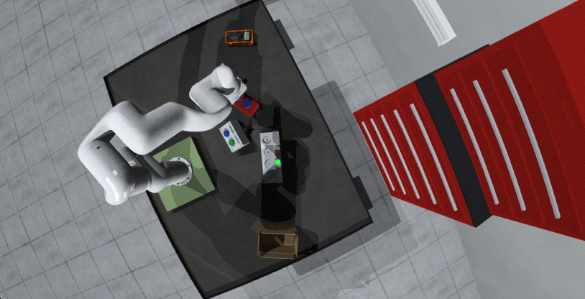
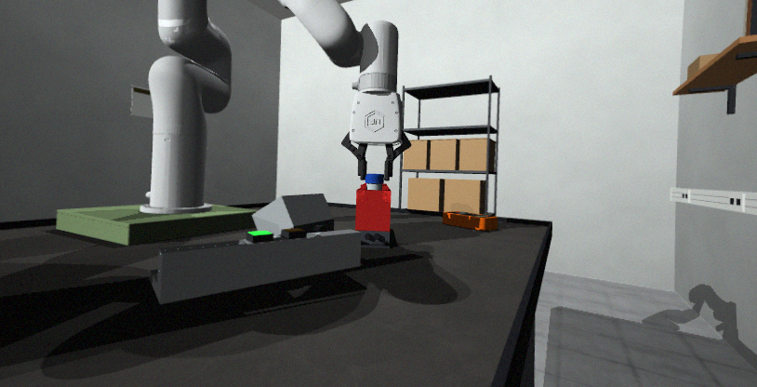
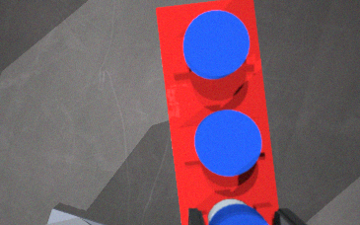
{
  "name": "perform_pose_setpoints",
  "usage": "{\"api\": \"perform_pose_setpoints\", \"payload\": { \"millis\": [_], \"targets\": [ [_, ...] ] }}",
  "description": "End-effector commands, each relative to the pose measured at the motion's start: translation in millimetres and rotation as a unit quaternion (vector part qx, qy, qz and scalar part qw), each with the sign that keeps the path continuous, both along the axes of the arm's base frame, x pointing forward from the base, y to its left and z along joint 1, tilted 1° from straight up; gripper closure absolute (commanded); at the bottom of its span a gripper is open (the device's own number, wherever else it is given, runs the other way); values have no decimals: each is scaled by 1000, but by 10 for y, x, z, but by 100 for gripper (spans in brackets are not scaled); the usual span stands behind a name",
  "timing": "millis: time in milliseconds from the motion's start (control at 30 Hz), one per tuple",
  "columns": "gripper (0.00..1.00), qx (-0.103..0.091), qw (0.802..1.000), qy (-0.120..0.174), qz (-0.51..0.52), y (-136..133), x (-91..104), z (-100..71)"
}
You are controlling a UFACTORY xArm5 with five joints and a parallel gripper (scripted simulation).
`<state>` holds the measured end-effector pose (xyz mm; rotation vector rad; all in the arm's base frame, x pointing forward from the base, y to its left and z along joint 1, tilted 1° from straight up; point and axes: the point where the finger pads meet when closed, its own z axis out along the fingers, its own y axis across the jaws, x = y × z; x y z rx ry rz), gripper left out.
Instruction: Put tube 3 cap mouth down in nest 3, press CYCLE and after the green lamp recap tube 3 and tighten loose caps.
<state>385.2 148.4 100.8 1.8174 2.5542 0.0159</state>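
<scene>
The red decapping station stands on the dark table, also seen in the side view and the wrist view. Two blue caps sit on their tubes ahead of my fingers. A third blue cap sits on its tube between my fingertips. My gripper points straight down over this cap, fingers open at its sides and not clamping it. The grey cap tray shows a lit green lamp. The key housing carries the blue key and the green key.
An orange meter lies at the far end of the table. A cardboard box stands at the near end past the tray. My arm's base sits on a green plate. A red cabinet stands off the table.
</scene>
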Motion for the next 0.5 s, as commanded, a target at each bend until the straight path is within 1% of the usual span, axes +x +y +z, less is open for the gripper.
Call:
{"api": "perform_pose_setpoints", "payload": {
  "millis": [0, 133, 300, 467],
  "targets": [
    [54, -4, 996, -3, 89, 4, 11, 12],
    [54, -5, 986, -3, 169, 4, 11, 12],
    [54, -6, 966, -3, 259, 4, 11, 12],
    [54, -6, 966, -3, 259, 4, 11, 13]
  ]
}}
